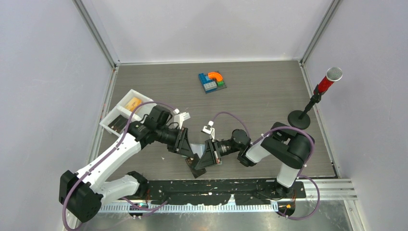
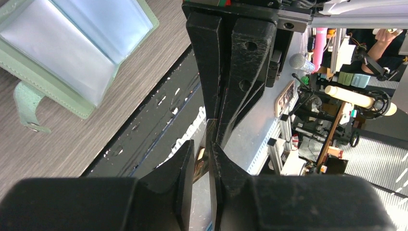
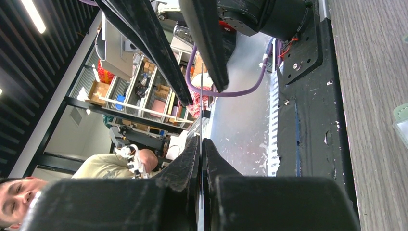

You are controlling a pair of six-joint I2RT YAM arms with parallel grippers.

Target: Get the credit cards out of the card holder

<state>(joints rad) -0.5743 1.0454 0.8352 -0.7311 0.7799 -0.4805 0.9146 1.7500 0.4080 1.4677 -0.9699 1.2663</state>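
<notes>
The card holder (image 2: 72,48) lies open on the wooden table, sage green with pale blue sleeves; a strip of it shows between the arms (image 1: 197,149). My right gripper (image 3: 201,142) is shut on a dark credit card (image 2: 200,166) seen edge-on. That card is held well above the table, just short of its near edge (image 1: 195,170). My left gripper (image 2: 202,147) faces the right one, its jaws a narrow gap apart with the card's free end between them. From above, the left gripper (image 1: 191,155) and right gripper (image 1: 197,162) meet tip to tip.
A white two-compartment tray (image 1: 109,117) at the left holds an orange card (image 1: 132,102) and dark cards (image 1: 115,126). A toy block cluster (image 1: 212,81) sits at the back. A microphone stand (image 1: 308,108) is at the right. The black base rail (image 1: 216,187) runs along the near edge.
</notes>
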